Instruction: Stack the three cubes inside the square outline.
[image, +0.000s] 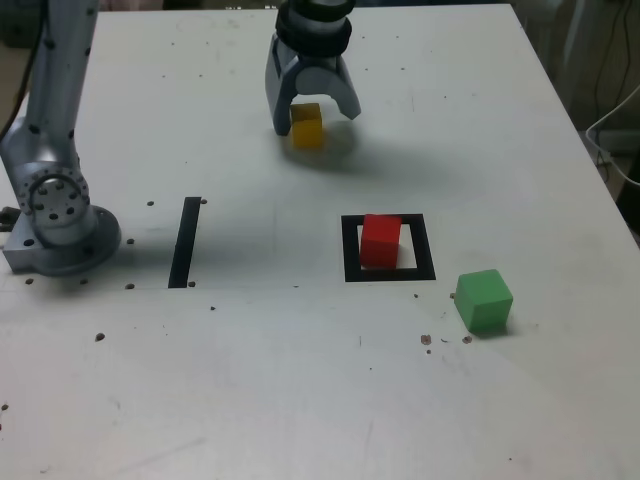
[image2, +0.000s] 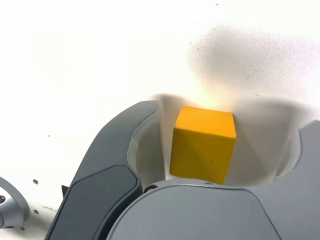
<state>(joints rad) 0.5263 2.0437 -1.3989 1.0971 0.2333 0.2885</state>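
While the tool (image: 313, 112) straddles it, the yellow cube (image: 307, 127) sits between its jaws.

We judge this a lab: arm base (image: 55, 215) bolted to white table (image: 300, 400), cables (image: 615, 140) beside it.

A small red block (image: 380, 241) stands inside the thick black square outline (image: 351, 250). Just beyond the outline's right corner sits a green block (image: 484, 300); far behind, the grey tool (image: 312, 112) straddles a yellow block (image: 307, 127).
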